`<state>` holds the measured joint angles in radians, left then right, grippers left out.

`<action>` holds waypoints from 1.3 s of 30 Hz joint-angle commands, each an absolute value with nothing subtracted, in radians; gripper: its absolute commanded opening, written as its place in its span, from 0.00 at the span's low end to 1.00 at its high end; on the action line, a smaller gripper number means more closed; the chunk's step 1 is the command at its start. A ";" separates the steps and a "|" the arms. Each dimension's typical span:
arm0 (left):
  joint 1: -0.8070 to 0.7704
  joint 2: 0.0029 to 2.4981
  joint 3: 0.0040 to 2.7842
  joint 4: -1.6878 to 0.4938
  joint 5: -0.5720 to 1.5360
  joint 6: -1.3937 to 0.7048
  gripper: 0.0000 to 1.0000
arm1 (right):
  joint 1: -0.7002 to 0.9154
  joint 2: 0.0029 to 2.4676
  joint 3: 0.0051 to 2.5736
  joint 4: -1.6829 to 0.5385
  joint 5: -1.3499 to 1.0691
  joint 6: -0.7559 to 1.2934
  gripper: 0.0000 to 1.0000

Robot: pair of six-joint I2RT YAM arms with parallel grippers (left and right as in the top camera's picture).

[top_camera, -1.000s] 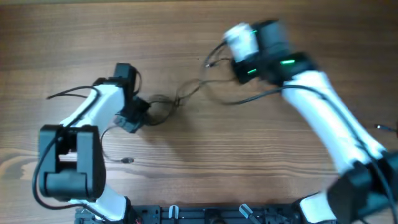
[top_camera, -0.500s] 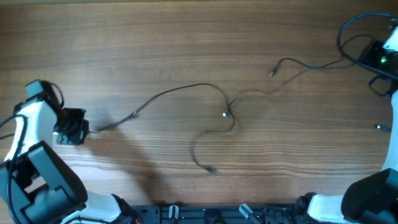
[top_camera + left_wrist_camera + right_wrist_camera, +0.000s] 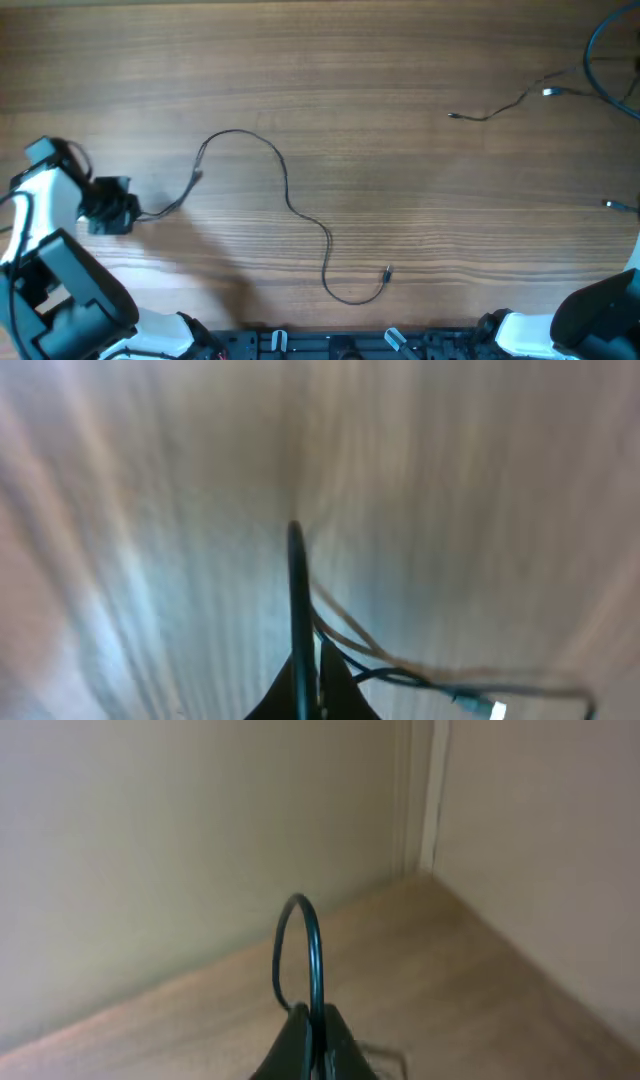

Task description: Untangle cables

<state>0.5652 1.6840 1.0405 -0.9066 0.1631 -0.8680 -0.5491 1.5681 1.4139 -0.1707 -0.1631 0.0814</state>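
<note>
Two thin black cables lie apart on the wooden table. One cable (image 3: 285, 195) runs from my left gripper (image 3: 108, 207) at the far left, arcs up, then snakes down to its plug near the front middle. The left gripper (image 3: 310, 665) is shut on this cable (image 3: 296, 590), and a loose strand with a pale plug (image 3: 490, 709) trails to the right. The other cable (image 3: 515, 100) lies at the back right and leads off the right edge. My right gripper (image 3: 316, 1025), outside the overhead view, is shut on a loop of that cable (image 3: 312, 945), lifted above the table.
A small dark plug (image 3: 611, 204) lies near the right edge. The arm bases and a black rail (image 3: 330, 345) line the front edge. In the right wrist view, pale walls meet at a corner (image 3: 425, 810) beyond the table.
The grippers have pulled far apart, left to the left edge, right out of the overhead view. The knot in the middle has come undone and the two cables now lie separate.
</note>
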 commanded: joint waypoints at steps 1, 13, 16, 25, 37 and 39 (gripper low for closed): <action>0.413 1.670 1.047 -0.871 0.210 -0.841 0.04 | -0.545 1.656 1.504 -0.126 -0.032 0.002 0.04; -0.044 1.670 1.047 -0.530 0.208 -0.842 0.04 | -0.588 2.044 2.007 -0.075 0.254 -0.341 0.04; -0.082 1.670 1.047 -0.485 0.187 -0.842 0.04 | -0.588 2.146 2.006 -0.130 0.217 -0.338 0.04; -0.090 1.670 1.047 -0.486 0.167 -0.845 0.04 | -0.567 2.438 2.005 -0.333 0.007 -0.163 0.04; -0.133 1.670 1.047 -0.470 0.168 -0.844 0.04 | -0.404 2.220 2.005 -0.466 0.233 -0.056 1.00; -0.158 1.670 1.047 -0.401 0.195 -0.840 0.04 | -0.404 2.143 2.005 -0.559 0.165 0.072 1.00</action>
<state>-0.1238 1.6836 1.0409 -0.4683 0.1806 -0.8574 -0.3939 2.3276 1.9972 -0.4847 0.1638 -0.1032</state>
